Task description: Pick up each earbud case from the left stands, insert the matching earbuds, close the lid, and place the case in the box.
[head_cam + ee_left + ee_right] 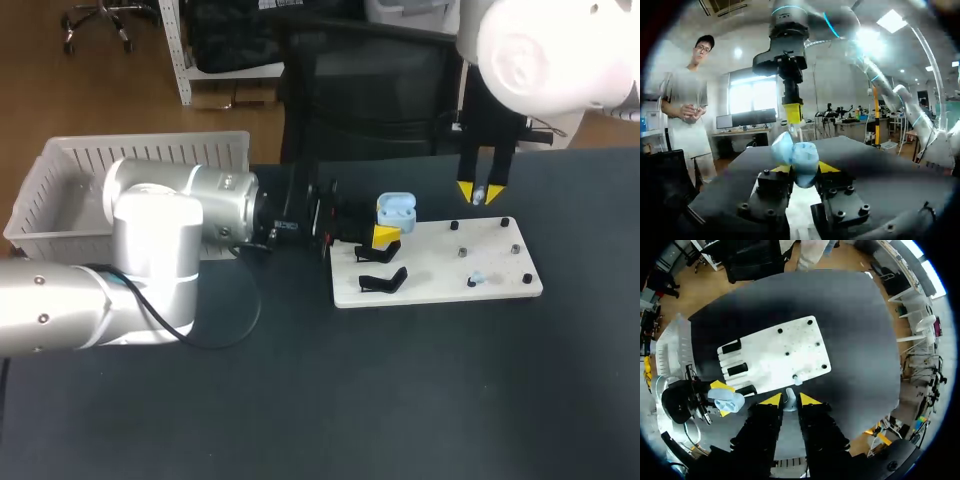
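My left gripper (389,224) is shut on a light blue earbud case (396,208) with its lid open, held at the left end of the white board (440,262). In the left wrist view the case (799,157) sits between the yellow-tipped fingers (828,167). My right gripper (481,191) hangs above the board's far right part, shut on a small pale earbud (789,400). In the left wrist view that gripper (793,114) stands just beyond the case. A second earbud (476,279) rests on a peg near the board's front right. In the right wrist view, the case (728,400) lies beside the right gripper (790,399).
Three black stands (383,281) sit on the board's left part, near the left gripper. A white slatted box (70,165) stands at the table's far left, partly behind my left arm. Several black pegs (505,222) dot the board's right part.
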Available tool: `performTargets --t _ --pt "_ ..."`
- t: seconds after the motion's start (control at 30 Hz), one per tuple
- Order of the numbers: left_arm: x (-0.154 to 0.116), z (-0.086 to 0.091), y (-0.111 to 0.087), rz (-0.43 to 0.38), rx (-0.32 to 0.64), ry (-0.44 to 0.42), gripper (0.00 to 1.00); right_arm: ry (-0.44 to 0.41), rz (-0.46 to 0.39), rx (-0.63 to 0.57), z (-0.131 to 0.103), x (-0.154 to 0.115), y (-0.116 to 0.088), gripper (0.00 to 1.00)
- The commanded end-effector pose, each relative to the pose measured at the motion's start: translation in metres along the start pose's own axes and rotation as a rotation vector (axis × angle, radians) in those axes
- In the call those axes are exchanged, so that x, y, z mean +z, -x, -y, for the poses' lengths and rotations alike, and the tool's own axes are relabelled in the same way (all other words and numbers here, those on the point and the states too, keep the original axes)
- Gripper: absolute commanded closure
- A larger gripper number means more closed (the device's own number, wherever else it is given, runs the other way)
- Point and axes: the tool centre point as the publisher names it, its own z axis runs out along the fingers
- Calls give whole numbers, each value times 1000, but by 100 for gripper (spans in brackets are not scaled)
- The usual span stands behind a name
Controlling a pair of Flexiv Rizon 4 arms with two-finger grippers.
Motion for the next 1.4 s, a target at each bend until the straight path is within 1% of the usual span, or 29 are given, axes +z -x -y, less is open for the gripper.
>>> performTargets --t 0.03,0.67,0.7,0.77,0.8,0.83,0.87,0.9,0.93,1.07,1.13,1.23,1.4 --pt "4 1 -3 2 7 18 100 1 -7 0 -2 -1 -1 100" --pt "5 -1 -2 -5 5 25 100 9 -12 1 -1 0 -3 100" --pt "5 -1 -2 -5 5 25 100 25 -18 4 -4 -1 -5 100" --pt "5 -1 -2 -5 5 25 100 46 2 25 -13 -6 -9 100" --pt "5 -1 -2 -5 5 25 100 32 22 44 -16 -7 -10 100" --pt "5 -1 -2 -5 5 25 100 34 52 84 -21 -10 -11 100" --pt "5 -1 -2 -5 5 25 100 47 58 114 -23 -12 -13 100" --pt "5 -1 -2 -5 5 25 100 39 42 153 -26 -13 -14 100" --pt "5 -1 -2 -5 5 25 100 31 44 173 -27 -14 -15 100" --pt "5 -1 -2 -5 5 25 100 50 -2 264 -35 -17 -22 100" --pt "5 -1 -2 -5 5 25 100 49 -10 284 -38 -18 -24 100" --pt "5 -1 -2 -5 5 25 100 52 -47 323 -45 -17 -24 100" --pt "5 -1 -2 -5 5 25 100 34 -80 329 -57 -11 -24 100"
